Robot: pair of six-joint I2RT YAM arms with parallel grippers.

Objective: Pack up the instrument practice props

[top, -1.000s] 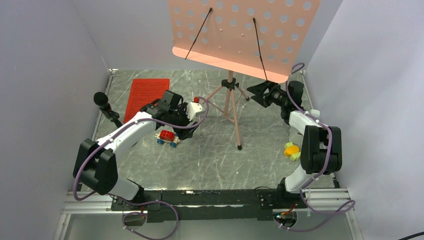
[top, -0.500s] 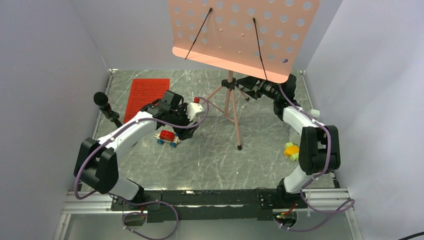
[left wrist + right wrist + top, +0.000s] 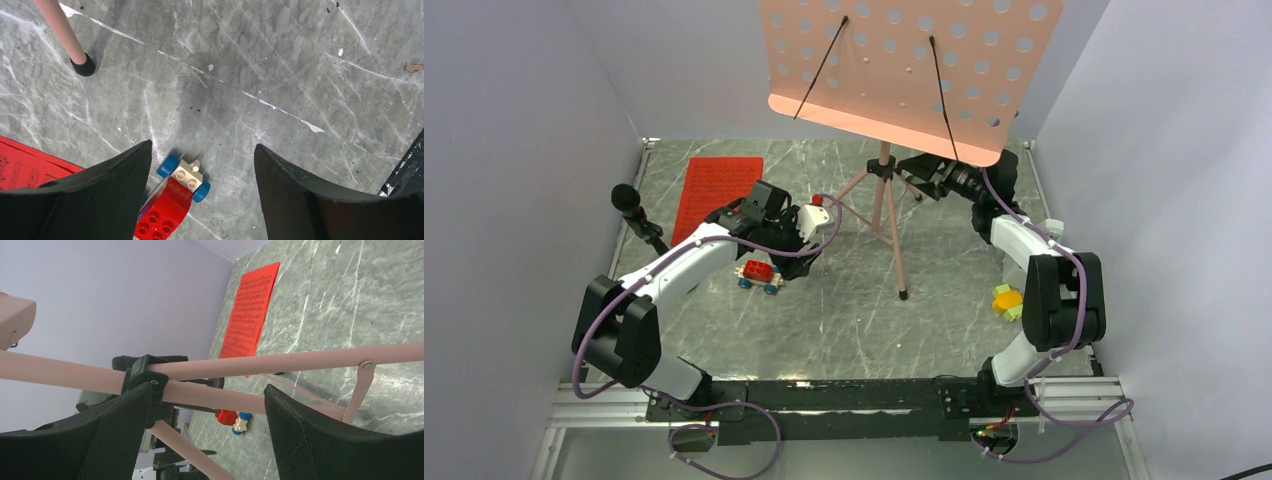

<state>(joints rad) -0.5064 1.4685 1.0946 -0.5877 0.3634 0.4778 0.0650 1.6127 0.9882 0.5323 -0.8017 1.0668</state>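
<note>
The salmon-pink music stand [image 3: 904, 70] rises at the back of the table, its tripod legs meeting at a black hub [image 3: 884, 170]. My right gripper [image 3: 921, 170] is open beside that hub. In the right wrist view its fingertips [image 3: 206, 390] stand wide, with a pink stand tube [image 3: 220, 399] crossing the gap, not clamped. The red sheet [image 3: 717, 193] of printed notes lies flat at the back left, also visible as the sheet [image 3: 250, 310]. My left gripper [image 3: 804, 255] hangs open over the table; its fingertips [image 3: 202, 146] hold nothing.
A small red toy car [image 3: 172, 200] with blue wheels sits by my left finger, the same car [image 3: 758, 273]. One stand foot [image 3: 82, 65] rests nearby. A black microphone [image 3: 629, 200] stands at the left, and a yellow-green object [image 3: 1007, 299] at the right.
My right gripper has swung left, in under the stand's desk to the tripod hub, then held there. The left arm has not moved.
</note>
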